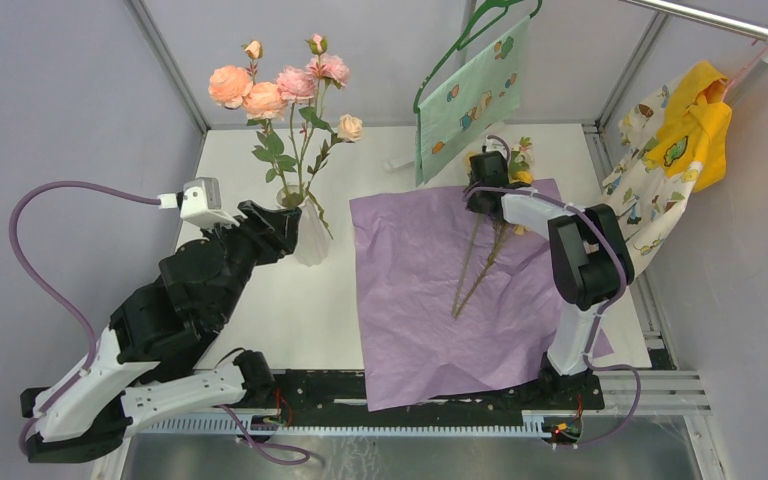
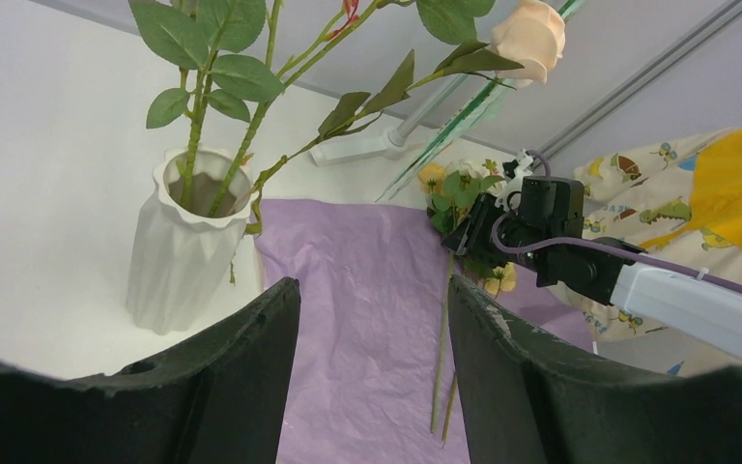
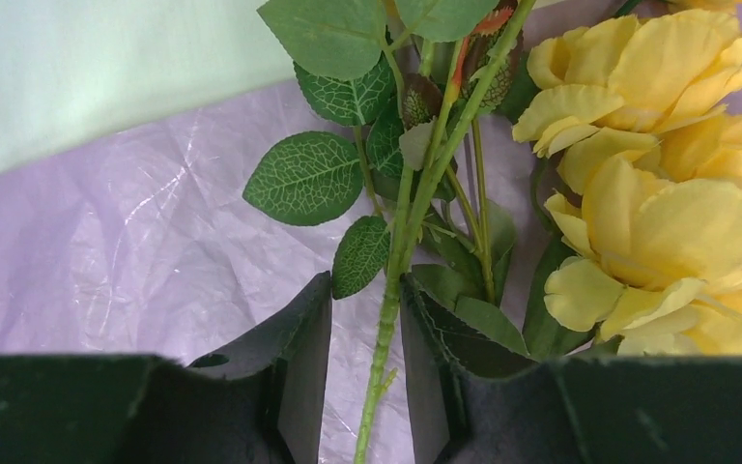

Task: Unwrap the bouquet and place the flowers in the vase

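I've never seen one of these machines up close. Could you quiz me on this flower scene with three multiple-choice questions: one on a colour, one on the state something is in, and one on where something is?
1. What colour is the vase?
A. Purple
B. White
C. Yellow

2. What state is the left claw in?
A. Open, with nothing in it
B. Shut on the vase
C. Shut tight and empty

3. Where are the yellow roses?
A. In the vase
B. On the purple paper
C. In the left claw

Answers:
1 B: the left wrist view shows its ribbed body plainly white.
2 A: its jaws stand wide apart, with only the table scene showing between them.
3 B: the right wrist view shows the blooms lying on the crinkled paper.
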Controlling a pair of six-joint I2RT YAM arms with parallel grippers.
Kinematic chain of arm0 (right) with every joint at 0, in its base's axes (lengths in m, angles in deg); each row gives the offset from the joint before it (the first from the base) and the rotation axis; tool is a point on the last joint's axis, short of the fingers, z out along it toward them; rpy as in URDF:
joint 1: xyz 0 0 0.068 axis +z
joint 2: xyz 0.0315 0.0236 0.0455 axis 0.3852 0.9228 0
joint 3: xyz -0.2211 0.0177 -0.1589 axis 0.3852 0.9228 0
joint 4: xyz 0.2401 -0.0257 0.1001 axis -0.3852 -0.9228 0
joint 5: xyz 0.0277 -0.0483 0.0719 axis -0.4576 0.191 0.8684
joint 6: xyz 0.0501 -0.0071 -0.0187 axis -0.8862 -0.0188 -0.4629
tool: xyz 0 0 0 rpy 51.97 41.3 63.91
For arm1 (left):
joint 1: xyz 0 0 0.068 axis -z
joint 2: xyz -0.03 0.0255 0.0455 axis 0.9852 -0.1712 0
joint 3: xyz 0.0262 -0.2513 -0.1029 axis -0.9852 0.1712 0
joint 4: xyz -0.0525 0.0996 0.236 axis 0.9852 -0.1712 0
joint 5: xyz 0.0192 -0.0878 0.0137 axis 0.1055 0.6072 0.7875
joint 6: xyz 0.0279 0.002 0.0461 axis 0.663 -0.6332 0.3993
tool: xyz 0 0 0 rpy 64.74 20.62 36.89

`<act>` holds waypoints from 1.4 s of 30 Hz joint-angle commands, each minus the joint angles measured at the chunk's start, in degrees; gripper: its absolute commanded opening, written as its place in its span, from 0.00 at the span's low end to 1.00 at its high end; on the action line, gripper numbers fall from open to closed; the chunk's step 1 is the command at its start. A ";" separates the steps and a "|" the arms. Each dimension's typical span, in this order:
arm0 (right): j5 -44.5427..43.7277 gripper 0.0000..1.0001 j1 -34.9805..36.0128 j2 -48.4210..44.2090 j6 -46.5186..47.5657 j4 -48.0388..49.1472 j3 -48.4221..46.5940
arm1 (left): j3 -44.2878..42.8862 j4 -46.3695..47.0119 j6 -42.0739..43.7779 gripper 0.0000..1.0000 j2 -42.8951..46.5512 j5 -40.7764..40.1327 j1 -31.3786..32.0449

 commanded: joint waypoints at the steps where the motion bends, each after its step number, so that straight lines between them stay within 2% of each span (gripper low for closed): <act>1: -2.37 0.38 -0.24 0.31 -1.58 0.79 -0.43 | 0.15 2.11 0.48 0.64 0.86 -1.57 -0.14; 6: -3.66 0.38 -0.40 -2.84 -1.61 2.83 3.79 | 0.28 2.00 0.39 0.64 0.90 -1.63 -0.07; 12: -2.12 0.36 -0.77 0.05 -1.21 1.23 1.62 | 0.15 2.12 0.21 0.64 0.38 -1.11 -0.16; 13: -1.85 0.33 -0.77 0.53 -1.46 1.40 1.32 | 0.15 2.06 0.21 0.64 0.49 -1.12 -0.10; 14: -1.49 0.26 -0.87 1.02 -1.68 1.55 1.02 | 0.23 2.09 0.14 0.64 0.62 -1.04 -0.13; 16: -0.74 0.06 -0.86 1.62 -2.11 1.57 0.36 | 0.24 1.93 0.08 0.65 0.83 -0.90 -0.12; 17: -0.09 0.00 -0.87 1.57 -2.20 1.79 0.30 | 0.32 1.89 -0.03 0.64 1.00 -0.90 -0.12; 22: 3.17 0.00 -0.88 -3.55 -3.34 5.89 4.03 | 0.42 1.77 -0.31 0.64 1.14 -1.29 -0.09; 26: 5.38 0.00 -0.44 -14.98 -3.62 15.46 12.22 | -0.01 1.78 -0.15 0.64 0.30 -1.21 -0.15; 29: 4.68 0.00 0.55 -24.27 -3.73 18.38 16.44 | -0.39 1.76 -0.06 0.65 -0.55 -1.21 -0.11; 37: 3.53 0.00 7.87 -42.46 0.97 22.31 19.18 | -1.23 1.83 0.39 0.64 -1.10 -1.59 -0.10; 42: 10.90 0.00 12.30 -46.25 4.66 33.39 18.56 | -1.51 0.72 0.02 0.64 0.48 -4.19 -0.10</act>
